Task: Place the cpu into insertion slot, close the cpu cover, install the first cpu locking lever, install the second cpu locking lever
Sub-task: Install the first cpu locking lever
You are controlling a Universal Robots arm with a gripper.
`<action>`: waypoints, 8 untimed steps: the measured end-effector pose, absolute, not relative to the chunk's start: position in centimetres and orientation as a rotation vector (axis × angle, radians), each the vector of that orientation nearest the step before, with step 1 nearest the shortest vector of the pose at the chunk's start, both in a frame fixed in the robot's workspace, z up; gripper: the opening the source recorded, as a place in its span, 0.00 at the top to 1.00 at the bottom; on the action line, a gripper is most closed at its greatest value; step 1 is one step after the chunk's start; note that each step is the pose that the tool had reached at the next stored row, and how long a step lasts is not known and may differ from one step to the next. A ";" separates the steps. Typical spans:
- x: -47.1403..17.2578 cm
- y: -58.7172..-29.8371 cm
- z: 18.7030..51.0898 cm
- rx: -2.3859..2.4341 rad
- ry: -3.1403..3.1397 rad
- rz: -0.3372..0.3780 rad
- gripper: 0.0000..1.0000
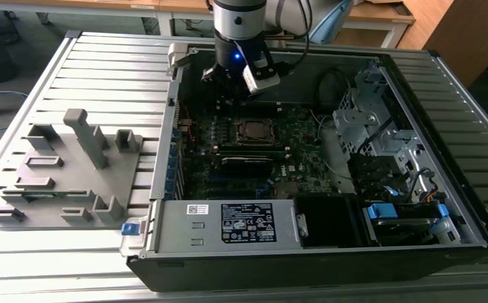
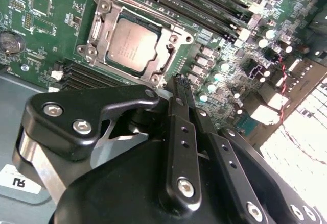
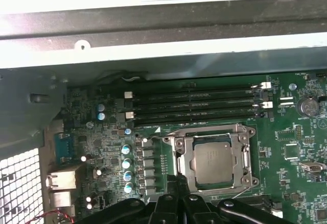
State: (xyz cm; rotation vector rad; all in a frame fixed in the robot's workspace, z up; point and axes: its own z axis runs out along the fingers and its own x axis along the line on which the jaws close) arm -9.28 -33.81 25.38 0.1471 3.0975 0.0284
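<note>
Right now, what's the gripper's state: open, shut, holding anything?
The gripper is shut and holds nothing; its tips are near the cpu.

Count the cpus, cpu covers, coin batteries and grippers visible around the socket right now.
cpu: 1
cpu cover: 1
coin battery: 1
gripper: 1
Total: 4

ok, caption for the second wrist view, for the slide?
Gripper shut beside the cover, which lies down around the seated cpu.
</note>
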 end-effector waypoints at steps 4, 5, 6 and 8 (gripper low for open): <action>-9.3 -33.8 25.4 0.147 3.097 0.028 0.89; -9.3 -33.8 25.4 0.147 3.097 0.028 0.89; -9.3 -33.8 25.4 0.147 3.097 0.028 0.89; -9.4 -33.8 25.4 0.147 3.097 0.028 0.89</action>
